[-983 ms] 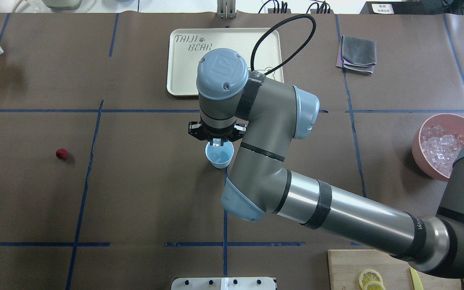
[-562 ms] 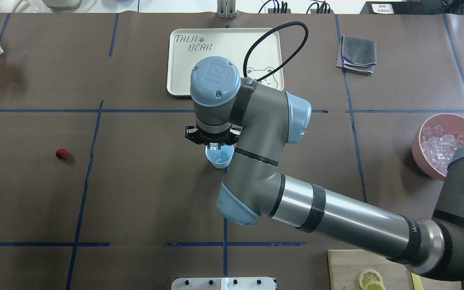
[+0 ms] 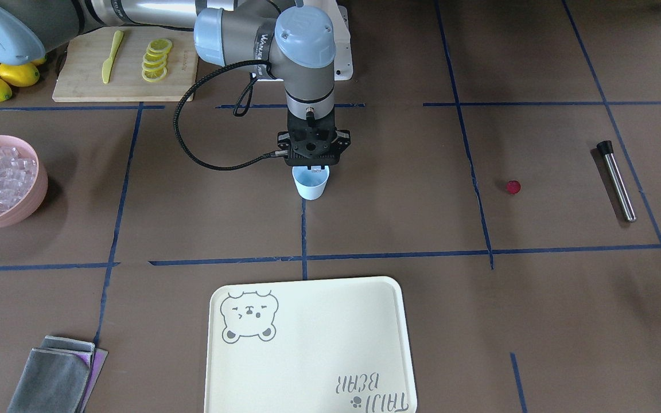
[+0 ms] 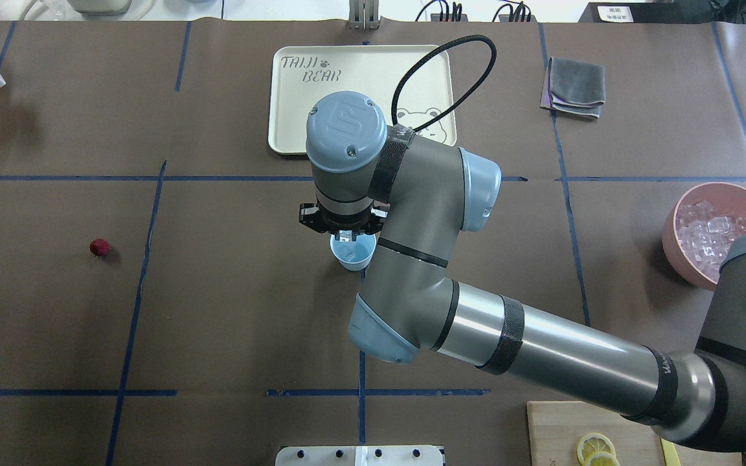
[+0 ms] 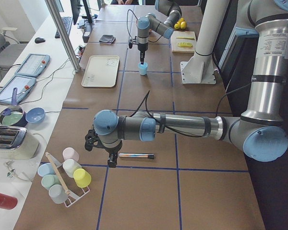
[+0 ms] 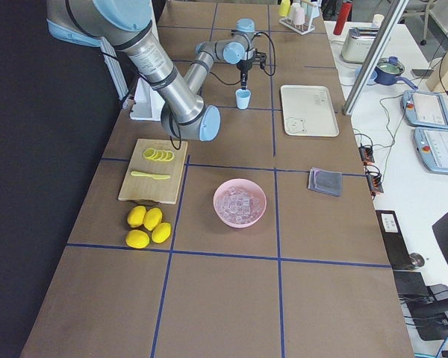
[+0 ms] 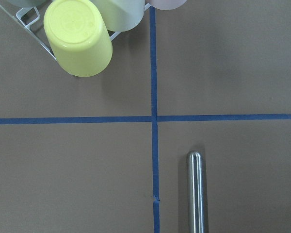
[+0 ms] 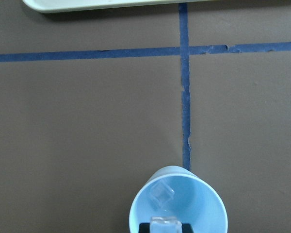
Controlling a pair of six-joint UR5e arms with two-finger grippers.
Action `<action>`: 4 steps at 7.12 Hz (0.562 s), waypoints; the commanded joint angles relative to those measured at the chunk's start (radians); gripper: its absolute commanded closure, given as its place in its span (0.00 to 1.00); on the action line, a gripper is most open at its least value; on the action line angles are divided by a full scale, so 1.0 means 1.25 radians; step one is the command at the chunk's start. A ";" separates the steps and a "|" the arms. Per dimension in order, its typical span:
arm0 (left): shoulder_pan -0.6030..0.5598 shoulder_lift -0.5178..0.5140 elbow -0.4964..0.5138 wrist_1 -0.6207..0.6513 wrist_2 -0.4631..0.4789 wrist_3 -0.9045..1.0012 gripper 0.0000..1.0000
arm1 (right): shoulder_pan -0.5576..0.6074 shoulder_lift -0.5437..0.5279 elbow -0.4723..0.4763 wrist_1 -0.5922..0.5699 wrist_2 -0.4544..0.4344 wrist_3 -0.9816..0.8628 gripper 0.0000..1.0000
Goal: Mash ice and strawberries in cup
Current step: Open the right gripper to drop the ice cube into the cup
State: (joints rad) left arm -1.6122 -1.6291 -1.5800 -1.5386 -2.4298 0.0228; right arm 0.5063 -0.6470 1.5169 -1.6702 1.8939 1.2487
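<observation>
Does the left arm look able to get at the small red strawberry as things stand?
Probably yes. The strawberry lies alone, nothing over or beside it. The left gripper hangs above the metal rod on the same side, and the right gripper is at the cup.

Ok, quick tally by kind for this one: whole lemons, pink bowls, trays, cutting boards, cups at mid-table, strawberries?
Whole lemons: 4
Pink bowl: 1
Tray: 1
Cutting board: 1
Cup at mid-table: 1
Strawberry: 1
Total: 9
</observation>
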 commanded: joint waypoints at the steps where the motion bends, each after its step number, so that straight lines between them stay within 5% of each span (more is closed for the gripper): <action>1: 0.000 0.000 0.000 0.000 0.000 0.000 0.00 | 0.000 0.001 0.004 -0.005 0.000 0.000 0.62; 4: 0.000 -0.001 0.000 0.000 0.000 0.001 0.00 | 0.001 0.000 0.006 -0.005 0.000 0.000 0.51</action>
State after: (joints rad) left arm -1.6122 -1.6294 -1.5800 -1.5386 -2.4298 0.0240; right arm 0.5071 -0.6471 1.5227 -1.6766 1.8944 1.2487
